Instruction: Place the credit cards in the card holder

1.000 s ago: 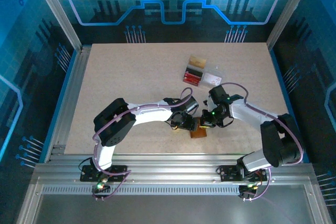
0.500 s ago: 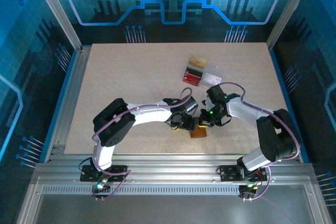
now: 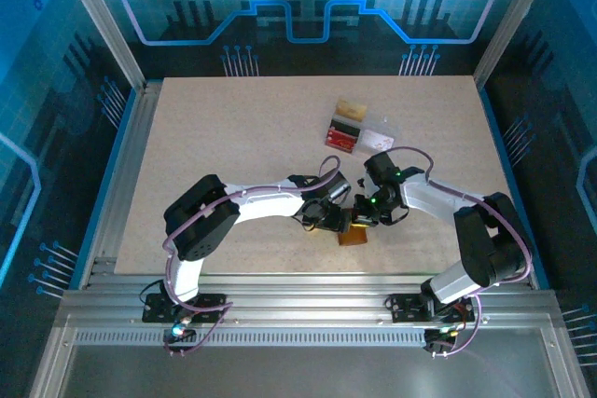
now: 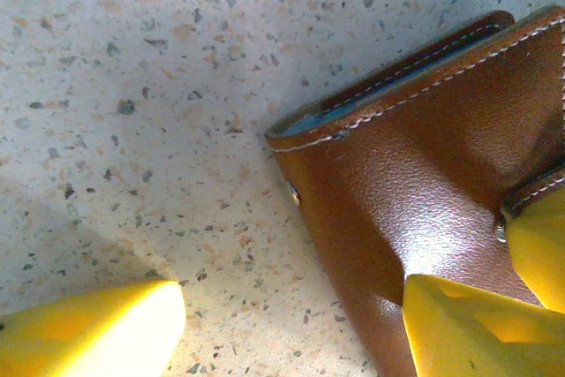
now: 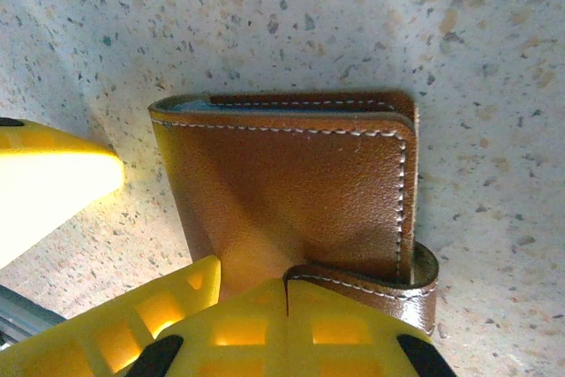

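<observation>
One folded card holder lies on the desk, with blue-grey lining showing at its mouth. Left fingers gape, one tip over it. Right fingers are shut at its strap. Bare desk lies beyond the other tip.

Glossy, grained brown leather card holder on matt speckled stone-look table

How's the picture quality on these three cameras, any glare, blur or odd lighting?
Top external: blue-tinted surround, even light on the table, card holder small and partly covered by the arms. Left wrist: bright glare patch on the leather, the yellow fingers blown out and soft. Right wrist: leather and stitching sharp, yellow fingers at the bottom out of focus.
</observation>
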`<move>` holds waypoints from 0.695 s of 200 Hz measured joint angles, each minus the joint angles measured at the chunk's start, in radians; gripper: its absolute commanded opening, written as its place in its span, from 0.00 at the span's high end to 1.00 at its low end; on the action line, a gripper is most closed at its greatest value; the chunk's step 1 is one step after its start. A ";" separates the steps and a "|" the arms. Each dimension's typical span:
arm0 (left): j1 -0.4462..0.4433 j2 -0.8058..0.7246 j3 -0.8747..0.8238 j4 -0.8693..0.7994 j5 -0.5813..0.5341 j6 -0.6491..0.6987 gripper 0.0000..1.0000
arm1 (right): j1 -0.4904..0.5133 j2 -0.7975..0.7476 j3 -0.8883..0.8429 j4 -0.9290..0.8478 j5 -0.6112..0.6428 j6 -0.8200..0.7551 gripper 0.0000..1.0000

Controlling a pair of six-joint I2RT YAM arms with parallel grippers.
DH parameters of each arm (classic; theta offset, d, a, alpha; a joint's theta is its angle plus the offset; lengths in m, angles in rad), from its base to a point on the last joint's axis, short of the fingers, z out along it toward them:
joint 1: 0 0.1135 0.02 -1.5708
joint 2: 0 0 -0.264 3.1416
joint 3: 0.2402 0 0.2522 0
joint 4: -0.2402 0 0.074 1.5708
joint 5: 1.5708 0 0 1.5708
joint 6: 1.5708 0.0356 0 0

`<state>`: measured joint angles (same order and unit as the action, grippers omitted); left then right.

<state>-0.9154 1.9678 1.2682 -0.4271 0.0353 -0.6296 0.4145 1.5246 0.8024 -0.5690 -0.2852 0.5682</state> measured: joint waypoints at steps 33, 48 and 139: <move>0.009 -0.002 -0.006 0.006 0.017 0.000 0.30 | 0.008 -0.002 -0.011 0.021 0.008 0.026 1.00; 0.013 -0.004 -0.008 0.009 0.026 0.000 0.30 | 0.011 -0.007 -0.016 0.028 0.013 0.036 1.00; 0.158 -0.247 -0.178 0.064 0.088 0.005 0.01 | 0.037 -0.044 0.138 -0.065 0.108 0.023 0.00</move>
<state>-0.7578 1.7210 1.0904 -0.3634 0.1230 -0.6247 0.4515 1.4807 0.9409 -0.6338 -0.1776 0.5911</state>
